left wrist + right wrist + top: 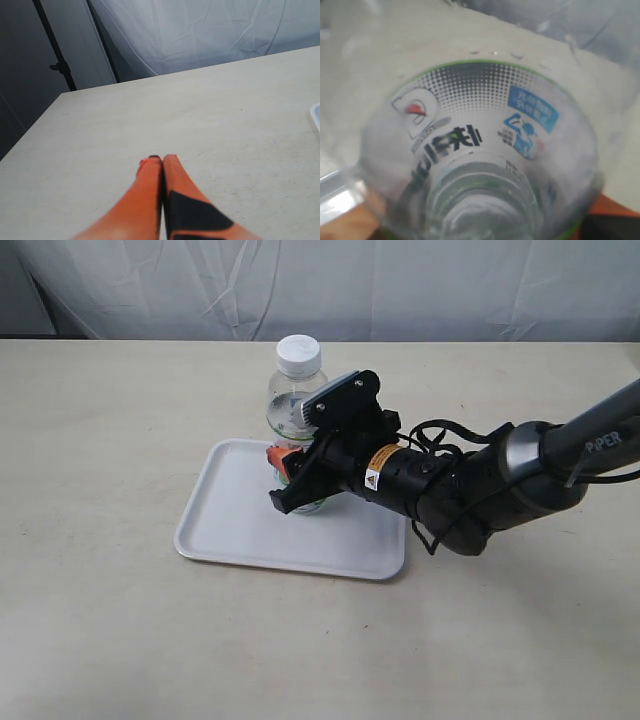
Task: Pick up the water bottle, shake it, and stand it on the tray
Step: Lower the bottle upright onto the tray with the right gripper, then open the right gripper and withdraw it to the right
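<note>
The water bottle (287, 400), clear with a white cap, is upright over the middle of the white tray (225, 525). Its base is at the tray floor; whether it rests there I cannot tell. My right gripper (296, 483) reaches in from the right and is shut on the bottle's labelled lower half. In the right wrist view the bottle (480, 120) fills the picture, with an orange finger (616, 207) at its side. My left gripper (162, 159) is shut with nothing in it, above bare table, and does not appear in the exterior view.
The beige table (110, 420) runs wide around the tray. A white cloth backdrop (400, 290) hangs behind the table's far edge. A corner of the tray (316, 114) shows at the edge of the left wrist view. The right arm (500, 480) lies low over the table's right side.
</note>
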Tool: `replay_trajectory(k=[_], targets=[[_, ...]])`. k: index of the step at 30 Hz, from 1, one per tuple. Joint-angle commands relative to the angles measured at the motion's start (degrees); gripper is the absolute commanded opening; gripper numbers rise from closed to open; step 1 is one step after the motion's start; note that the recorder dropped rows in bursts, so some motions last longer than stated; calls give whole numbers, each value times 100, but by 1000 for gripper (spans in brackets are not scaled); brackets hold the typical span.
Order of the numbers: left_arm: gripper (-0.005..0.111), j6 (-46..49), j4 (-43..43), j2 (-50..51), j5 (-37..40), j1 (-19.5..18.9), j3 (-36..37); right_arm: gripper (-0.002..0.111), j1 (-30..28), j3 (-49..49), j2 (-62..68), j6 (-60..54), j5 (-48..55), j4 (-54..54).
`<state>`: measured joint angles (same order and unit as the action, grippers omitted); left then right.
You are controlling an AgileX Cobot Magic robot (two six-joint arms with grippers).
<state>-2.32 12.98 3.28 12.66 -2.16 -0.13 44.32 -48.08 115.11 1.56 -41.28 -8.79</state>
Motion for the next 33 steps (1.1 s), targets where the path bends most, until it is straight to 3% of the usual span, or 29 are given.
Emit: replay_trajectory(k=[1,18,22,25,27,29,33], targets=[[0,-26,16,-24,-76,-5,13,-1,-32,-19,-54,-55,13,-33],[0,-26,16,-24,-76,-5,13,1,-32,-19,-54,-54,265,435],[0,-26,16,-24,-76,-5,13,21,-32,-19,-54,83,410,435],[0,-26,16,-24,-76,-5,13,55,-32,-19,-54,144,580,424],[0,-26,16,-24,-76,-5,13,67,-32,-19,-54,144,630,424],[0,-26,16,-24,-76,-5,13,73,-32,-19,-54,144,728,424],[0,-26,16,-24,-76,-5,13,73,-32,-19,-235,164,1252,437]])
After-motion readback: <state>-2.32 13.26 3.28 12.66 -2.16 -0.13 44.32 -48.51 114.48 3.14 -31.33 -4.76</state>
